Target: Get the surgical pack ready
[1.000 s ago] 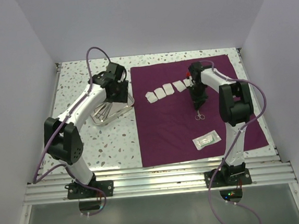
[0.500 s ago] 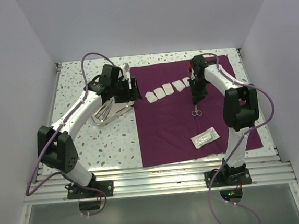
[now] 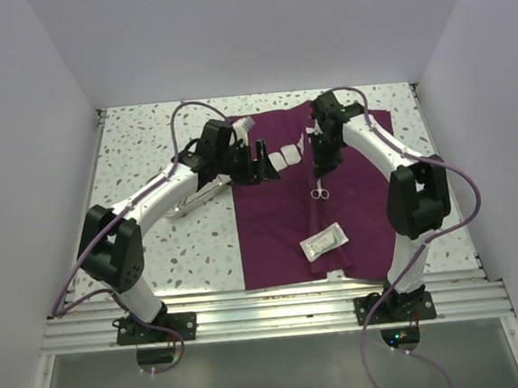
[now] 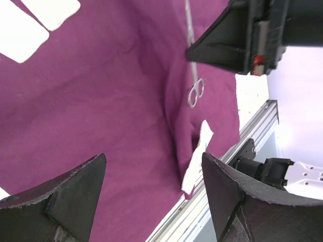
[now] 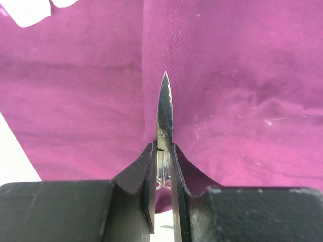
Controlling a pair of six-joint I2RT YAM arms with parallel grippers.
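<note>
Looking from above, the left gripper [image 3: 265,163] hovers with jaws apart at the edge of the drape [image 3: 272,238], next to the gauze squares [image 3: 285,158], likely ready to pick one. The right gripper [image 3: 322,163] carries the scissors [image 3: 319,191] over the cloth. The pouch [image 3: 324,243] lies nearer the bases and the steel tray [image 3: 187,203] sits off the cloth on the speckled table [image 3: 145,140], between plain pale walls [image 3: 50,85]. The left wrist view shows its fingers [image 4: 65,196] wide with nothing between them, over rumpled cloth. On the right wrist, fingertips [image 5: 147,166] pinch the closed scissors flat, a steady carrying hold; whether they touch the cloth I cannot tell.
</note>
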